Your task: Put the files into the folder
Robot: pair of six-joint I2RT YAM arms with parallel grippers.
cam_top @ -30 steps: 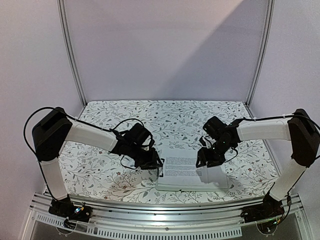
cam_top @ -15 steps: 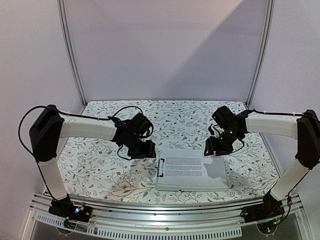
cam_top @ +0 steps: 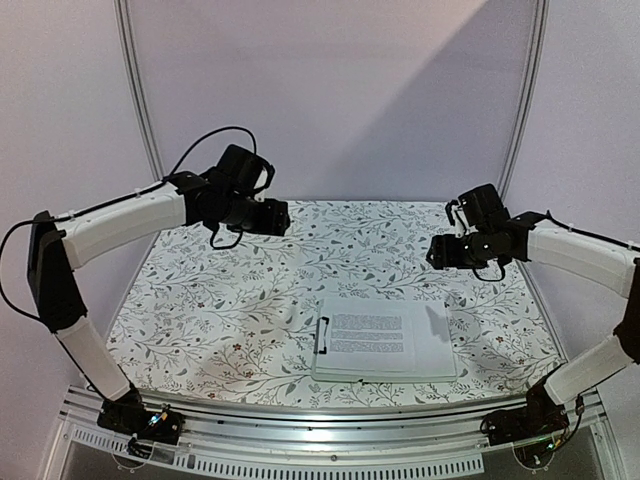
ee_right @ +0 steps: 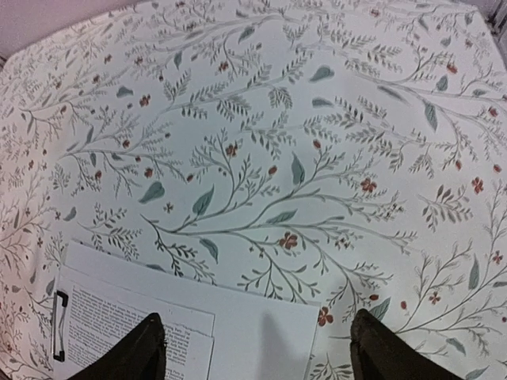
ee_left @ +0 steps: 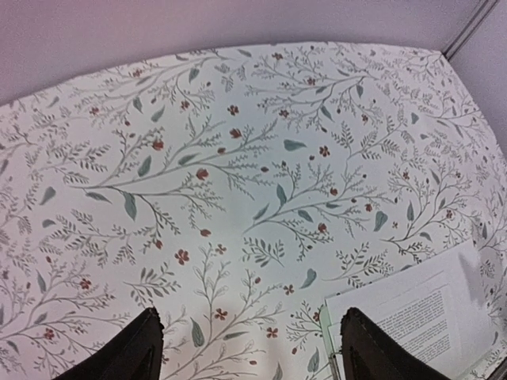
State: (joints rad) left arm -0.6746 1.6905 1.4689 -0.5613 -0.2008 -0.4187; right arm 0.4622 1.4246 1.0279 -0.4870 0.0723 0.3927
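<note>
Top view: files point(cam_top: 385, 335) stacked on folder point(cam_top: 380, 377), near front edge of table point(cam_top: 220, 300).
Left wrist: left gripper point(ee_left: 249, 340) wide, empty.
Right wrist: right gripper point(ee_right: 257, 348) wide, empty. Sheets stacked neatly - lying flat.

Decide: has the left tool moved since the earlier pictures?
Yes. The left tool drew away from the folder toward the table's far left.

Top cam sits high behind the arm bases, facing fwd & down over the whole table point(cam_top: 200, 300); both wrist cams look down from well above it, each sharing the papers point(cam_top: 385, 335) w/ the top view.
</note>
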